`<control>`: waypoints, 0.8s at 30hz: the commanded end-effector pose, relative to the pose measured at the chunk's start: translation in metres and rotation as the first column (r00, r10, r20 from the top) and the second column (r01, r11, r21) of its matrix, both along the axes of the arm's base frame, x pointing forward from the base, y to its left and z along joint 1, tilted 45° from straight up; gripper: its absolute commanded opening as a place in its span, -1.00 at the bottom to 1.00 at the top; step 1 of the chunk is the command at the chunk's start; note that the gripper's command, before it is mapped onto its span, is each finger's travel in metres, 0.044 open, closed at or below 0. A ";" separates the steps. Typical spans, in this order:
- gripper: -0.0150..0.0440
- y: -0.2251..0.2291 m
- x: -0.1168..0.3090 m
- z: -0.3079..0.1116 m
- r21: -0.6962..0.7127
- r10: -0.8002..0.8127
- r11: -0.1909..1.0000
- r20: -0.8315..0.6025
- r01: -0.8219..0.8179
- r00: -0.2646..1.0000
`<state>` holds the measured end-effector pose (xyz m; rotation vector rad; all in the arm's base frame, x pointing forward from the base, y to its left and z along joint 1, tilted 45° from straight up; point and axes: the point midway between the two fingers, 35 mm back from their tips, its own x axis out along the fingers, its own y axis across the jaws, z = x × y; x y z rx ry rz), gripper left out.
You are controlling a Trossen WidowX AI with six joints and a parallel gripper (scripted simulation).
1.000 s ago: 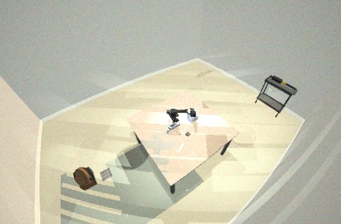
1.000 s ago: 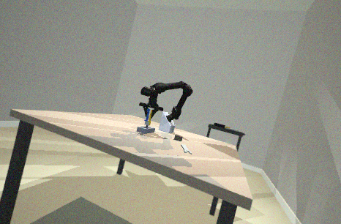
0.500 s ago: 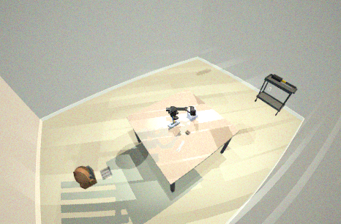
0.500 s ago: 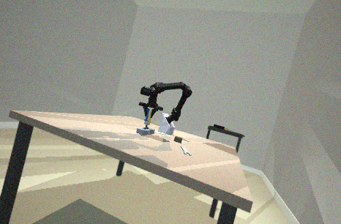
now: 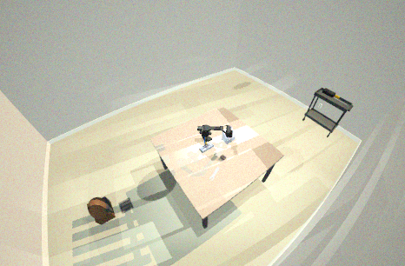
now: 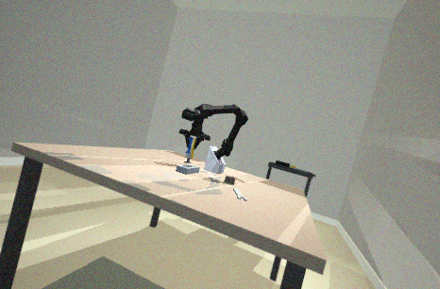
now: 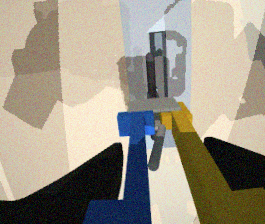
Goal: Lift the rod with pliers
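One pair of locking pliers (image 5: pixel 205 142) (image 6: pixel 190 148) (image 7: pixel 138 170) hangs beneath the hand (image 5: pixel 206 137) (image 6: pixel 193 141) (image 7: pixel 163 145) in the top view, over the desk (image 5: pixel 203 187) (image 6: pixel 254 218) (image 7: pixel 90 120). Just below them lies the pale channel block (image 5: pixel 206 148) (image 6: pixel 187 169) (image 7: pixel 135 35).

The exterior view shows the pliers roughly upright, jaws down, their tip apart from the block and a little above it. The rod is too small to make out here.

In the wrist view the hand is clamped on the pliers, one black finger outside the blue handle and the other outside the yellow. Beyond the grey pliers head, ahead of the hand, a dark bar, probably the rod (image 7: pixel 151 75), lies in the block's narrow slot.

The rod looks stiff and likely slippery if smooth; its weight cannot be told. Its middle seems the best place to bite, so that neither end sags. The handles should be stiff and springy: a firm, even squeeze suits them, but only once the jaws straddle the rod, since locking early would shut it out.
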<state>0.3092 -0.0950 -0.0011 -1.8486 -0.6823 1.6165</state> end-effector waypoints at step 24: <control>-0.17 -0.030 0.016 0.031 0.006 -0.150 0.989 0.145 0.151 0.978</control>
